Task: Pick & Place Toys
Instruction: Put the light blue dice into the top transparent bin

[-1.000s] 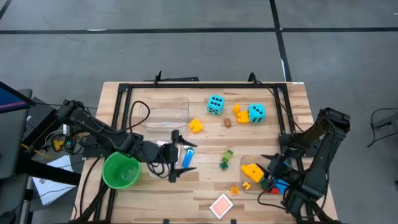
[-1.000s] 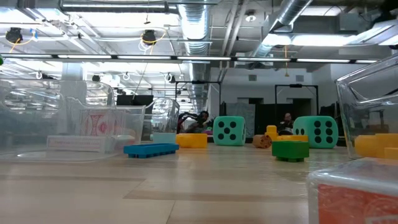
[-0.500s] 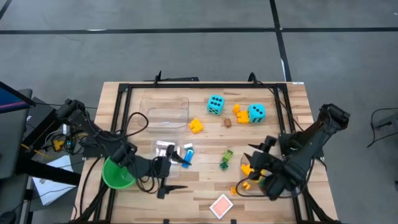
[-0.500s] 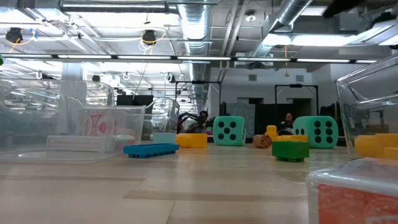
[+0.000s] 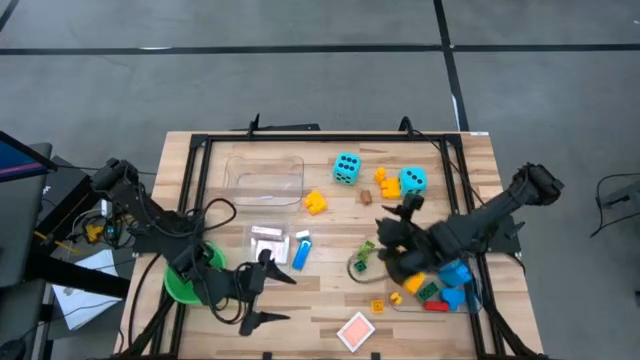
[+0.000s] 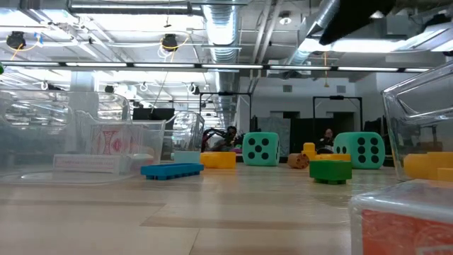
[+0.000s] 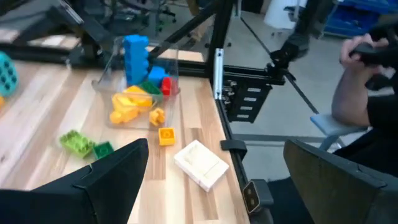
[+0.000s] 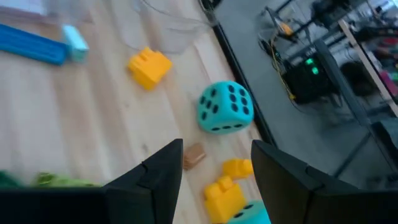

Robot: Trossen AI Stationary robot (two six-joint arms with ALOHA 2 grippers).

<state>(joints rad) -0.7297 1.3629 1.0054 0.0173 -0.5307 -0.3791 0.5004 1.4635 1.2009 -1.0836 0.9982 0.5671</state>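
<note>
In the high view, the left gripper (image 5: 258,293) sits low and left of centre, just right of the green cup (image 5: 184,284), its fingers spread wide with nothing between them. The right gripper (image 5: 383,241) reaches to right of centre, beside the green bricks (image 5: 363,252); its fingers stand partly apart and appear empty. Two cyan dice (image 5: 346,168) lie in the upper middle, one left and one (image 5: 412,181) right, with orange bricks (image 5: 384,181) between them. A yellow brick (image 5: 315,202) lies below the left die. A blue brick (image 5: 301,254) lies at centre, and a playing card (image 5: 355,330) at bottom centre. A clear bin (image 5: 450,287) at lower right holds mixed bricks.

The low view shows both dice (image 6: 260,149) at mid-frame, the blue brick (image 6: 171,170) left of centre, and a green brick (image 6: 330,170) to the right.

The left wrist view shows the wide-spread fingers (image 7: 118,171) empty, with the bin of bricks (image 7: 138,81) at upper left.

The right wrist view shows a die (image 8: 225,107) at centre above the parted, empty fingers (image 8: 163,168).
</note>
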